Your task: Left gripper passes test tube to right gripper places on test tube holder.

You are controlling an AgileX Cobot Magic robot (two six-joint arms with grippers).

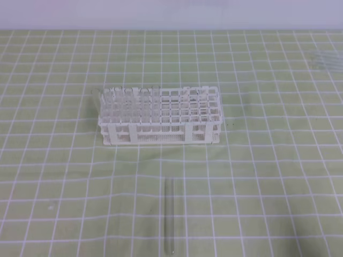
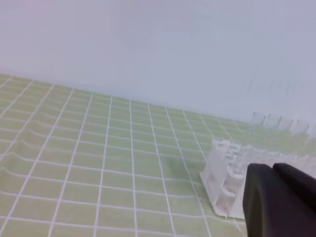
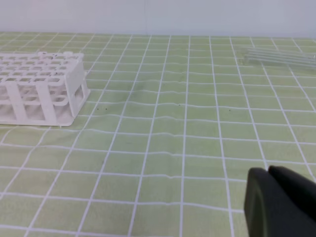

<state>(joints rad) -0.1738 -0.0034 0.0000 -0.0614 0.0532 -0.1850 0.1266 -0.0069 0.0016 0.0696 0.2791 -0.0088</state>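
While neither arm shows in the high view, we see the test tube point(image 1: 170, 217) lying flat on the green gridded worktop point(image 1: 278, 176), well in front of the test tube holder point(image 1: 159, 115), its length running toward and away from the rack. A few clear tubes seem to stand already in the rack's left rows. At the far right edge lies a faint bundle of spare tubes point(image 1: 323, 58).

Seen from the left wrist, a dark part of the left gripper point(image 2: 279, 202) fills the lower right corner, with the holder point(image 2: 232, 180) just beyond it. We cannot tell whether its fingers are apart or together, and nothing appears held. The tube on the worktop is not visible here.

Seen from the right wrist, the right gripper point(image 3: 279, 202) shows as the same dark corner shape, its opening impossible to judge. The holder point(image 3: 42, 86) sits to the left and the spare tubes point(image 3: 281, 57) lie far back on the right.

We judge the tube to be light, stiff, smooth and breakable, and likely to roll if nudged. We would take it across its width near one end with gentle pressure, leaving the other end free for the second gripper.
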